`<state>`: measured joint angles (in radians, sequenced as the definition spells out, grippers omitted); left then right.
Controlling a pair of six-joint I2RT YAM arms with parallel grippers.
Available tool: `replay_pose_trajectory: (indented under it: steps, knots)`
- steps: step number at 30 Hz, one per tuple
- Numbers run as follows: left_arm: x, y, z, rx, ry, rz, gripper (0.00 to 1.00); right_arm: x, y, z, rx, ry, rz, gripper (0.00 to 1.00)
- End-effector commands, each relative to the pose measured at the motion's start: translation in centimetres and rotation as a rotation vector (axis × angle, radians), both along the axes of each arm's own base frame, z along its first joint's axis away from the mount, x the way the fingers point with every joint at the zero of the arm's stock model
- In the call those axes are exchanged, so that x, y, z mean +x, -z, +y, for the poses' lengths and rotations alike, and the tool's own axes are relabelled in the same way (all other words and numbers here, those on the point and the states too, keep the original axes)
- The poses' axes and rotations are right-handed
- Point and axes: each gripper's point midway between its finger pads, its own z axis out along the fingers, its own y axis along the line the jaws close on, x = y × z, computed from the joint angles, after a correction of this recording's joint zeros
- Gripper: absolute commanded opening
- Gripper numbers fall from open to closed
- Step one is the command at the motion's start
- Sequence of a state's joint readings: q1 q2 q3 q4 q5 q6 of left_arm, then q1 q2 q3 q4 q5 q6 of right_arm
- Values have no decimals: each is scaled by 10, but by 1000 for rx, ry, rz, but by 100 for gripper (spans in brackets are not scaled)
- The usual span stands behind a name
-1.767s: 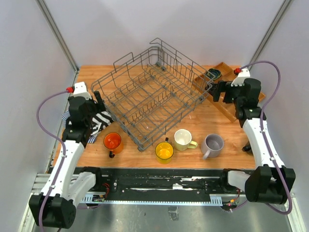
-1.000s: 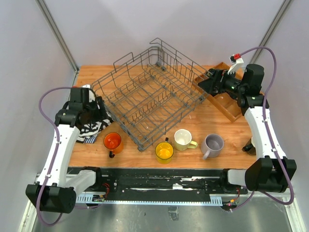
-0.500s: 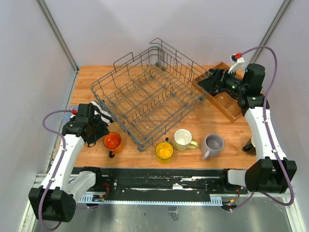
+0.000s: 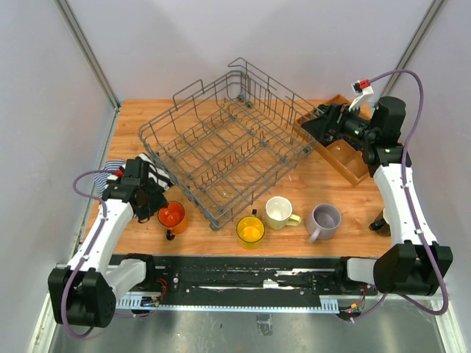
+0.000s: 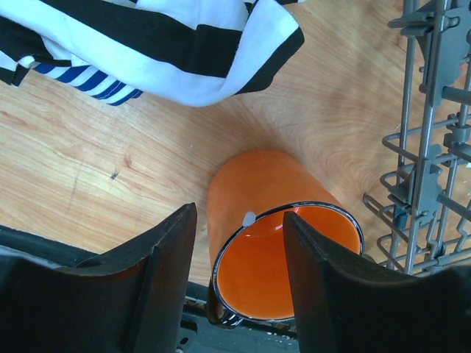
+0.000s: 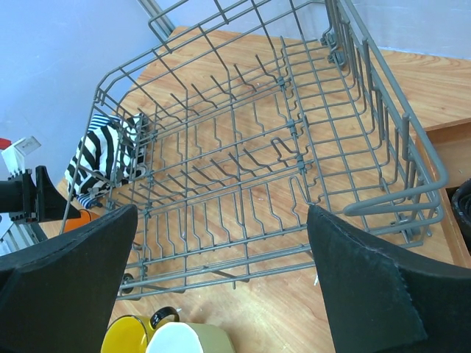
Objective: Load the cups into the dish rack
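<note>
The orange mug stands upright near the grey wire dish rack. My left gripper is open and low over it. In the left wrist view the open gripper straddles the mug's left wall, one finger outside and one over its mouth. The yellow, cream and lavender mugs stand in a row at the front. A dark thing is partly hidden behind the right arm. My right gripper is open and empty, in the air by the rack's right corner.
A black-and-white striped cloth lies left of the rack, just behind the orange mug. A brown wooden tray holding black coils sits at the right. The rack's wires stand close on the left gripper's right.
My left arm has swung from over the striped cloth toward the front and come down over the orange mug. My right arm rose and reached toward the rack, then stayed still.
</note>
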<state>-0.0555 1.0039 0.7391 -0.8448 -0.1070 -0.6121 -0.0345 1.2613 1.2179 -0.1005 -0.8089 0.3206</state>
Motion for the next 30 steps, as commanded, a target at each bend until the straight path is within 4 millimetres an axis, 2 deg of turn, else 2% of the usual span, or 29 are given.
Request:
replay_pose_trajectory:
  steps: [1,14,19,25,30]
  knots:
    - [4,6,-2,-11,-12,3,56,-2,-6,9,16,-29,-25,99]
    - [-1,25,-8,-19,19,94,48,4,-11,5,21,4,-40,99]
    - [-3,28,-11,-18,27,110,40,5,-12,4,22,10,-40,99]
    - [-4,30,-12,-22,33,113,26,6,-16,5,37,13,-36,99]
    - [-5,28,-14,-28,42,107,4,7,-20,8,82,9,-1,96]
